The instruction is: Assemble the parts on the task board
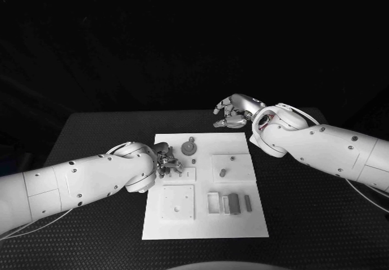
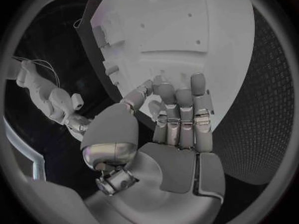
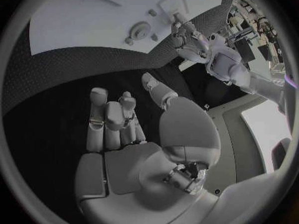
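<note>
Flat on the table, white task board (image 1: 207,225) carries small grey parts (image 1: 234,203).

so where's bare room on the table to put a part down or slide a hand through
Bare black table lies along the near edge below the task board and at the far left corner. On the board, its near right corner is bare. It is crowded where the left hand sits at the board's left edge, and by the grey parts. The right hand hovers beyond the far edge.

No readable text, no labels, no numbers — none anywhere
</note>
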Controlling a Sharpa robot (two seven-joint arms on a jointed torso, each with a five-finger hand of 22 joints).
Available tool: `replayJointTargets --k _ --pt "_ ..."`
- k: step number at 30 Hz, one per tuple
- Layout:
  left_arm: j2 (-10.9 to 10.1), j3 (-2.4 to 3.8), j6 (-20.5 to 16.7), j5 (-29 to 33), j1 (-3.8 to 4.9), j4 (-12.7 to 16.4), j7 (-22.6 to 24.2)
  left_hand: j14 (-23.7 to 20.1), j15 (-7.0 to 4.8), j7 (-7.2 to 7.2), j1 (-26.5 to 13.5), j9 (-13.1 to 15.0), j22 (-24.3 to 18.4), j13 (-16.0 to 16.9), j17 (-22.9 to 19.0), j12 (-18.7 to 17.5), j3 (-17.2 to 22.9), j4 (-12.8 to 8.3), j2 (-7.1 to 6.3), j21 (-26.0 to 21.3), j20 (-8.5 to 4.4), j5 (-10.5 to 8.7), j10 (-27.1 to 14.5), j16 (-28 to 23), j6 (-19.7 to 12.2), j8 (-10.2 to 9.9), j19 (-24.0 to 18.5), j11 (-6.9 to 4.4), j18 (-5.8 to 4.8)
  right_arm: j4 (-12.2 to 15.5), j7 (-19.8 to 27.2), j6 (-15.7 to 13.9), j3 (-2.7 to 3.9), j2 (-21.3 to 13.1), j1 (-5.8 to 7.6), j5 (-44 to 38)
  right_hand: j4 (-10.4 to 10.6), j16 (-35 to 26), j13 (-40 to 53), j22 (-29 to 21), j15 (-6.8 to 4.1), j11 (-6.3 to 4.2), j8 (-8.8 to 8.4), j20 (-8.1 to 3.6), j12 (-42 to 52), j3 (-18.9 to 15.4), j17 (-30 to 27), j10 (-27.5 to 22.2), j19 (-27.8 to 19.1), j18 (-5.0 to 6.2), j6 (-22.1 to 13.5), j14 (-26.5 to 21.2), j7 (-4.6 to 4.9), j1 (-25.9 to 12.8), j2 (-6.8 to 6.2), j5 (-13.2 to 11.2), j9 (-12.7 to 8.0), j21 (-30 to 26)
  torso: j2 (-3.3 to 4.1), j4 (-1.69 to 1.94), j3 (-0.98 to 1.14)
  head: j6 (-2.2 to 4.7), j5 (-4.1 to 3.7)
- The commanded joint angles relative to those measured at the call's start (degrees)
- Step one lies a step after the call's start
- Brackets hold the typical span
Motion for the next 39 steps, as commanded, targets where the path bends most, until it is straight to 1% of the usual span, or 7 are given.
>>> replayJointTargets --k 1,15,25,27,29,30,39 --pt "0.2 -0.06 0.7 -4.3 -0.03 0.2 -0.3 0.6 -0.22 -1.85 1.1 0.1 1.5 0.1 0.0 0.2 0.5 -0.1 1.19 0.4 -0.27 0.35 1.1 0.2 2.1 1.9 0.3 -1.49 0.12 0.1 0.2 0.4 0.03 -0.1 -0.02 -0.2 0.4 -0.1 -0.1 0.8 0.16 0.07 0.18 -0.04 0.2 -0.1 -0.1 -0.5 0.4 1.73 -1.8 -0.4 2.24 -0.5 -0.05 -0.1 -0.1 -0.3 -0.01 0.07 -0.01 -0.07 0.03" --pt "0.5 -0.82 2.8 -4.7 -0.25 0.2 -0.5 0.7 -0.22 -1.87 1.0 0.0 1.5 0.1 0.0 0.3 0.5 0.0 1.27 0.5 -0.28 0.32 1.1 0.3 2.2 1.9 0.3 -1.51 0.11 0.2 0.1 0.5 0.02 -0.3 -0.02 -0.1 0.4 -0.1 -0.1 0.8 0.17 0.07 0.18 -0.04 0.2 0.0 -0.1 -0.5 0.4 1.73 -1.8 -0.4 2.24 -0.5 -0.09 -0.1 -0.1 -0.3 -0.1 0.22 0.04 -0.24 0.39" --pt "0.7 -0.94 0.3 -4.0 -0.45 -0.3 -0.5 0.8 -0.26 -1.98 0.7 0.0 1.5 0.2 -0.1 0.7 0.5 0.0 1.43 0.9 -0.35 0.54 1.2 0.7 2.5 2.1 0.4 -1.61 0.14 0.2 0.1 0.5 0.02 -0.3 -0.02 -0.1 0.4 -0.1 -0.1 0.8 0.17 0.07 0.19 -0.05 0.2 0.0 -0.1 -0.5 0.4 1.73 -1.8 -0.4 2.24 -0.5 -0.11 -0.1 -0.1 -0.3 -0.1 0.14 0.13 -0.12 0.4" --pt "0.7 -0.98 -0.2 -3.1 -0.46 -0.4 -0.6 0.9 -0.31 -2.05 0.7 0.0 1.5 0.3 -0.1 0.9 0.6 -0.1 1.4 1.2 -0.4 0.95 1.2 0.9 2.6 2.2 0.4 -1.68 0.16 0.2 0.0 0.5 0.02 -0.3 -0.02 -0.1 0.4 -0.1 -0.1 0.8 0.17 0.07 0.19 -0.05 0.2 0.0 -0.1 -0.5 0.4 1.73 -1.8 -0.4 2.24 -0.5 -0.12 -0.1 -0.1 -0.3 -0.11 0.17 0.09 -0.14 0.33" --pt "0.7 -1.05 -0.7 -2.7 -0.47 -0.4 -0.6 1.0 -0.41 -2.18 0.4 0.0 1.5 0.5 -0.1 1.5 0.7 -0.2 1.35 1.8 -0.49 4.22 1.3 1.4 2.9 2.5 0.5 -1.87 0.21 0.2 0.0 0.5 0.02 -0.3 -0.02 -0.1 0.4 -0.1 -0.1 0.8 0.17 0.07 0.19 -0.05 0.2 0.0 -0.1 -0.5 0.4 1.73 -1.8 -0.4 2.24 -0.5 -0.12 -0.1 -0.1 -0.3 -0.11 0.18 0.07 -0.12 0.3" --pt "0.7 -1.11 -1.1 -2.4 -0.48 -0.4 -0.6 1.0 -0.43 -2.23 0.4 0.0 1.5 0.5 -0.1 1.7 0.8 -0.2 1.42 2.0 -0.52 4.57 1.3 1.6 2.9 2.6 0.5 -1.89 0.22 0.3 0.0 0.5 0.02 -0.4 -0.02 -0.1 0.4 -0.1 -0.1 0.8 0.17 0.07 0.19 -0.05 0.2 0.0 -0.1 -0.5 0.4 1.73 -1.8 -0.4 2.24 -0.5 -0.13 -0.1 -0.1 -0.3 -0.1 0.2 0.07 -0.09 0.31" --pt "0.7 -1.98 -2.6 -0.7 -0.5 -0.4 -1.0 1.0 -0.49 -2.37 0.2 0.1 1.5 0.7 -0.1 2.1 0.8 -0.2 1.37 2.5 -0.59 5.01 1.3 1.9 3.1 2.9 0.4 -2.0 0.27 0.3 0.0 0.5 0.02 -0.4 -0.02 -0.1 0.4 -0.1 -0.1 0.8 0.17 0.07 0.2 -0.05 0.3 0.0 -0.1 -0.5 0.4 1.73 -1.8 -0.4 2.24 -0.4 -0.15 -0.1 -0.1 -0.3 -0.1 0.21 0.08 -0.05 0.29"
